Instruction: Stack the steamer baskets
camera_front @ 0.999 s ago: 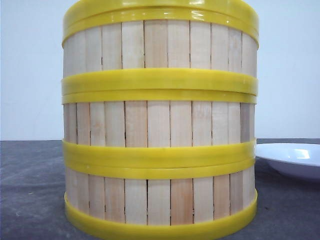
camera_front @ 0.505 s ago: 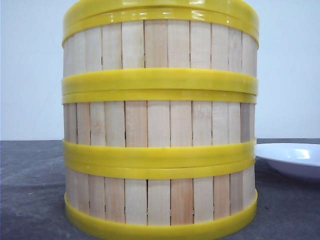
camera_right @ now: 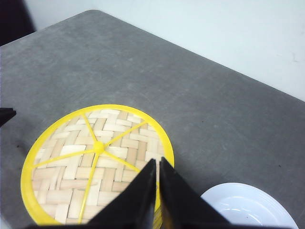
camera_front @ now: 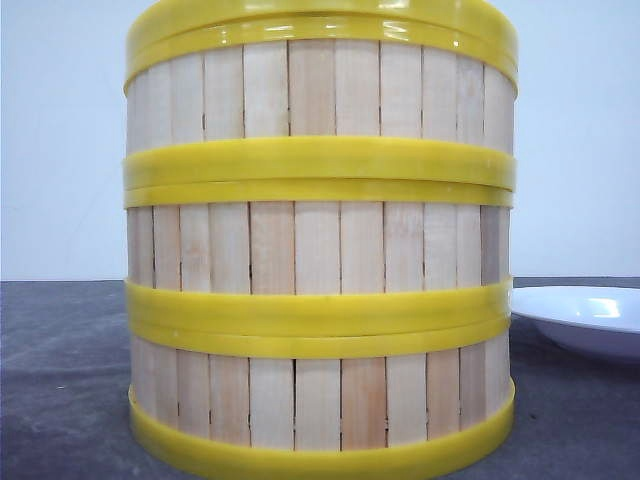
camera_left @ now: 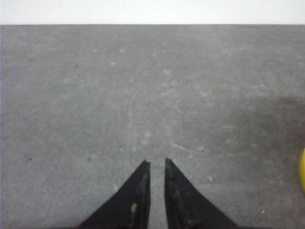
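The right gripper (camera_right: 156,164) is hanging above the stack of steamer baskets (camera_front: 320,245), its fingers nearly together and gripping nothing. Below its tips the woven lid (camera_right: 93,162) is sitting on top of that stack, and the white plate (camera_right: 248,205) is lying on the table (camera_right: 214,109) just beside the stack. The left gripper (camera_left: 156,164) is hovering low over bare table off to one side of the stack, jaws almost closed and empty, with only a yellow sliver of rim at the frame edge.

The three baskets are standing in one column with their rims meeting evenly, so the stacking is looking complete. Doing this step well now probably means lifting the right arm straight up and away from the stack without brushing the lid or nudging the column sideways toward the plate.
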`<state>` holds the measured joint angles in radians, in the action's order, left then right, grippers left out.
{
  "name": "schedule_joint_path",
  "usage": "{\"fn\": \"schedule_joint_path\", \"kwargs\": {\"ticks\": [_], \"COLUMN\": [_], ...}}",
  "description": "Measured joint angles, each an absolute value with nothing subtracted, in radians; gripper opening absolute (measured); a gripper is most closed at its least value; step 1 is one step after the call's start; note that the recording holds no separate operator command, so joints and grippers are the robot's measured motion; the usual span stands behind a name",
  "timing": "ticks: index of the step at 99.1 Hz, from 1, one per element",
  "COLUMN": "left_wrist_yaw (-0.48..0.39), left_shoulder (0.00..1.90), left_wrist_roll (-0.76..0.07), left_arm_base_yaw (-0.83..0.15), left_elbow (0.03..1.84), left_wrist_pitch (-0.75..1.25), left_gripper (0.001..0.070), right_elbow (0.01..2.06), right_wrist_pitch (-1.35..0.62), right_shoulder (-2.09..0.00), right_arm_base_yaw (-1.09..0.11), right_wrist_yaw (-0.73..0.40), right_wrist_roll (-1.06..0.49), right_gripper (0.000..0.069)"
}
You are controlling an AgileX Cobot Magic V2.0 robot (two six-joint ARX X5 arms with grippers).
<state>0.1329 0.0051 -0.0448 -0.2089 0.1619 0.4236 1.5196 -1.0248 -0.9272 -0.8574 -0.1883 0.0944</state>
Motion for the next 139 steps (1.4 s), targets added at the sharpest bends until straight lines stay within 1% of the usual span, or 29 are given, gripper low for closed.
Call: {"fn": "schedule_joint_path", "kwargs": {"ticks": [27, 48, 78, 100, 139], "left_wrist_yaw": [0.133, 0.133, 0.134, 0.155, 0.155], "left_shoulder": [0.006, 0.005, 0.005, 0.005, 0.005], "left_wrist_roll": [-0.044, -0.044, -0.044, -0.045, -0.045], "left_arm_base_yaw": [-0.207, -0.204, -0.13, -0.073, -0.068], "left_elbow": [0.106, 0.084, 0.077, 0.076, 0.076], "left_wrist_pitch": [0.419, 0.339, 0.31, 0.306, 0.306], "left_gripper": [0.0027, 0.0027, 0.0027, 0.0027, 0.0027], "right_elbow": [1.52, 1.52, 1.52, 1.52, 1.52], "right_wrist_pitch": [-1.025, -1.025, -1.025, -1.025, -1.025], "right_shoulder": [-0.927, -0.927, -0.927, -0.927, -0.927], "right_arm_base_yaw": [-0.857, -0.857, -0.857, -0.857, -0.857], "right_wrist_yaw": [-0.188, -0.188, -0.188, -0.188, -0.188], "right_wrist_roll": [0.094, 0.094, 0.094, 0.094, 0.094], "right_gripper": [0.0005, 0.0005, 0.0005, 0.0005, 0.0005]}}
